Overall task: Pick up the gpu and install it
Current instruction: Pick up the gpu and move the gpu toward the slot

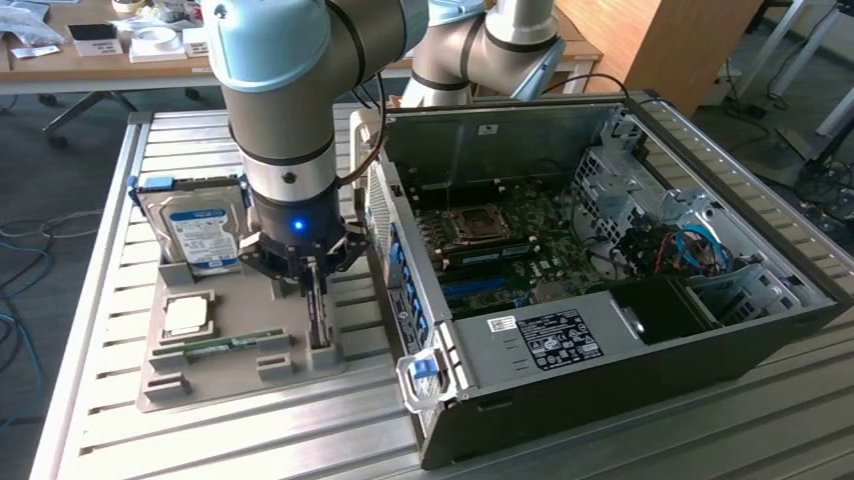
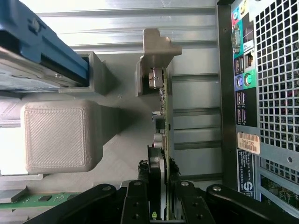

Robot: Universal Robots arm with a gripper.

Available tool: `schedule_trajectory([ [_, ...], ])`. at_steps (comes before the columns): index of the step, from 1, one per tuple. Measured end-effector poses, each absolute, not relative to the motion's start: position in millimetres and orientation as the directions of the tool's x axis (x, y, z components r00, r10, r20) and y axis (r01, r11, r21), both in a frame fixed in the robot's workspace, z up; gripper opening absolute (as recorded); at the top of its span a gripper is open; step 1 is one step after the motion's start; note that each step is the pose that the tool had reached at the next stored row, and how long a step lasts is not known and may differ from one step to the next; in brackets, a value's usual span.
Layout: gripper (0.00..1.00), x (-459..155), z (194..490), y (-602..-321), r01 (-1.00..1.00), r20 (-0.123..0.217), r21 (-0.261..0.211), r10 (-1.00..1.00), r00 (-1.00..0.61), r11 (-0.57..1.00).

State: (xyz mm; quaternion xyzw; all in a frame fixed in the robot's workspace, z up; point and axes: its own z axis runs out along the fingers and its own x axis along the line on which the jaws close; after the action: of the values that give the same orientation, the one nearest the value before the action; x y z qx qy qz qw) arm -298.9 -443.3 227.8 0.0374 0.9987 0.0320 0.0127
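Wrist view: the gpu [image 2: 162,116] is seen standing on edge in the grey holder [image 2: 126,140] beside the computer case [image 2: 227,116], the gripper [image 2: 159,186] astride it with jaws closed on it. The card should be centred and pinched squarely, so that tilting is avoided.

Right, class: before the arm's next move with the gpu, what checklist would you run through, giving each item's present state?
1. gripper centred over the gpu: ok.
2. gpu standing on edge in the holder: ok.
3. gpu lifted free of the holder: not ok.
4. hard drive apart from the gpu: ok.
5. computer case open, motherboard exposed: ok.
6. Free motherboard slot for the card: ok.
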Motion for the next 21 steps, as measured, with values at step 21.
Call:
schedule_trajectory([
  [21, 0.27, -298.7, 230.1, -443.3, 0.031, -0.023, 0.062, 0.033, -0.999, 0.998],
])
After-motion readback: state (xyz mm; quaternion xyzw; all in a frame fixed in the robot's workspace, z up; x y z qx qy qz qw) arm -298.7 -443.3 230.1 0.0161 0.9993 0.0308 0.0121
